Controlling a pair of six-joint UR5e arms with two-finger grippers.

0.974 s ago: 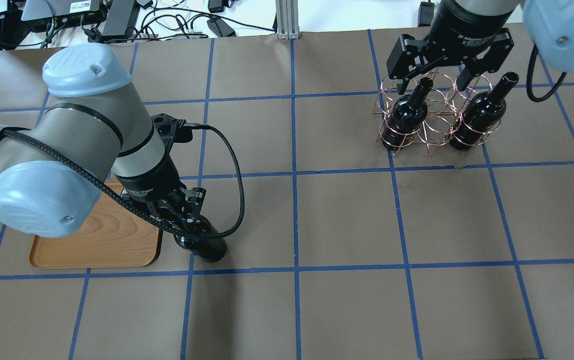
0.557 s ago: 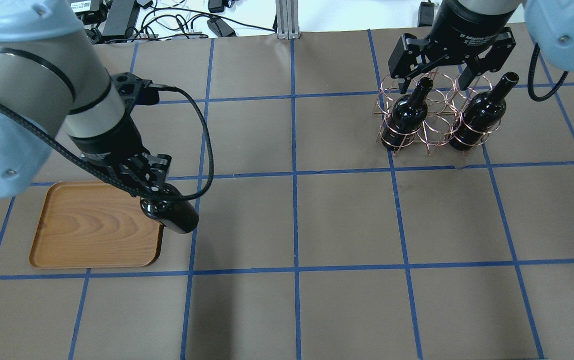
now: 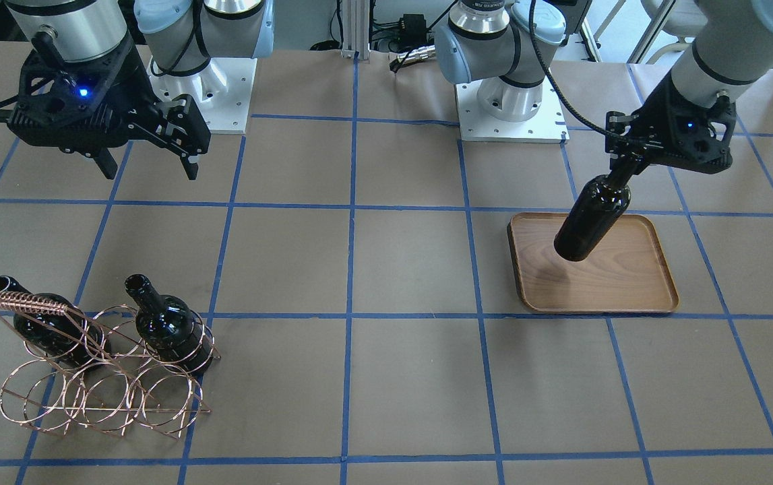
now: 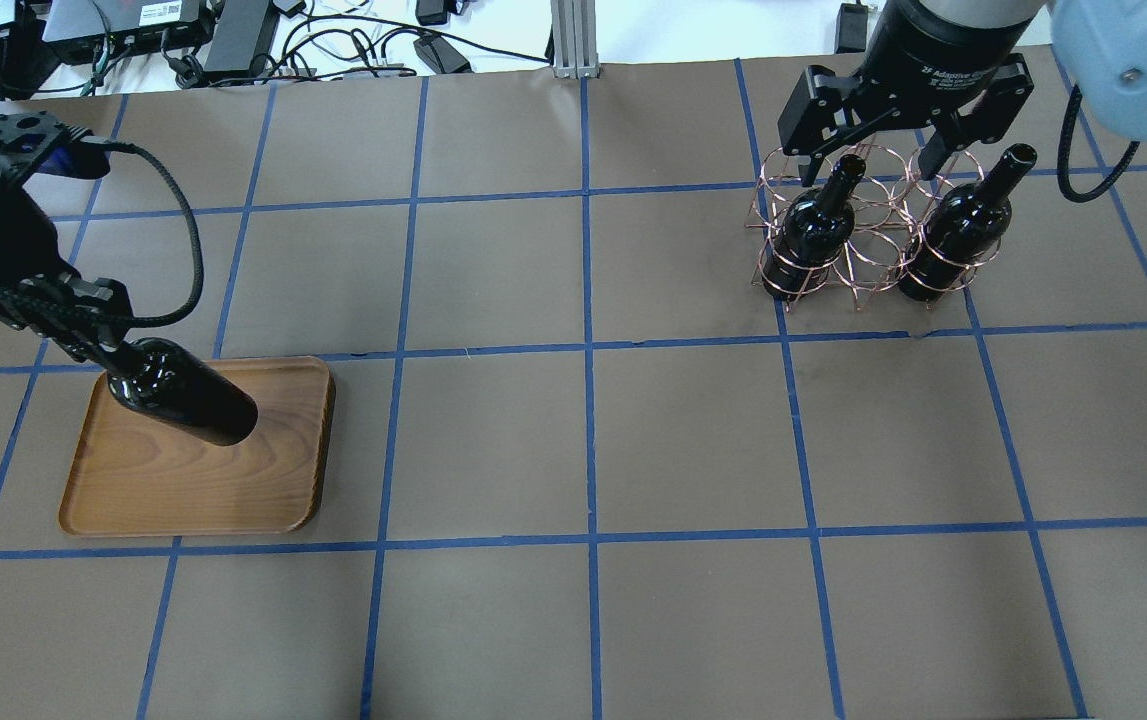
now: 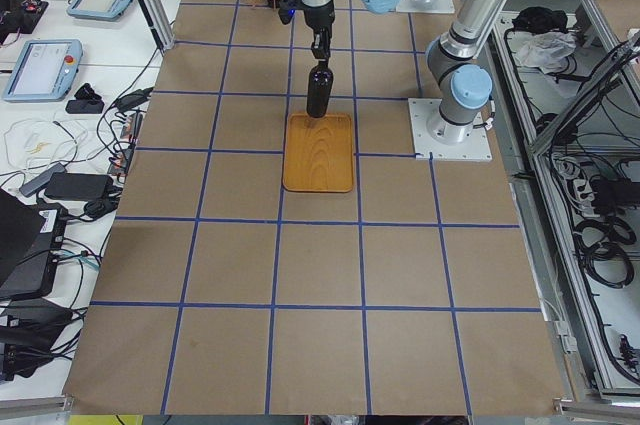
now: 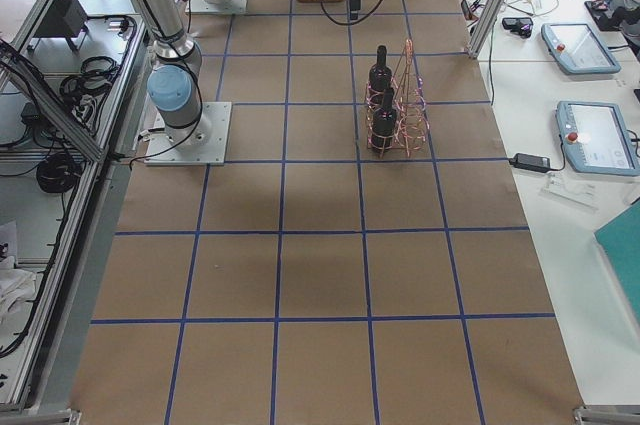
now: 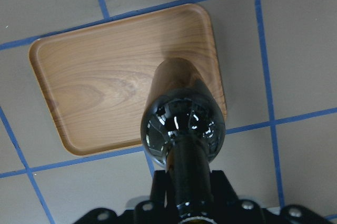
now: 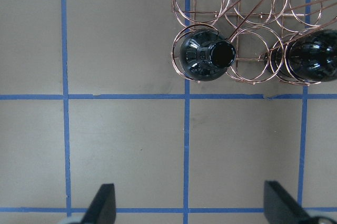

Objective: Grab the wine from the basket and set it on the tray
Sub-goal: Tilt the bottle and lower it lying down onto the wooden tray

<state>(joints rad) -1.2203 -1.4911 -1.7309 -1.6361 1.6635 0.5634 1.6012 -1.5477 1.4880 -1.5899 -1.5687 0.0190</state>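
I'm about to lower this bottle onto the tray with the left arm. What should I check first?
1. Grip: left gripper shut on the wine bottle neck: ok.
2. Position: bottle over the tray: ok.
3. Attitude: hangs upright in the left side view: ok.
4. Landing spot: tray surface bare beneath: ok.
5. Gap from bottle base to tray: cannot tell.
6. Other arm: right gripper open, far off by the basket: ok.
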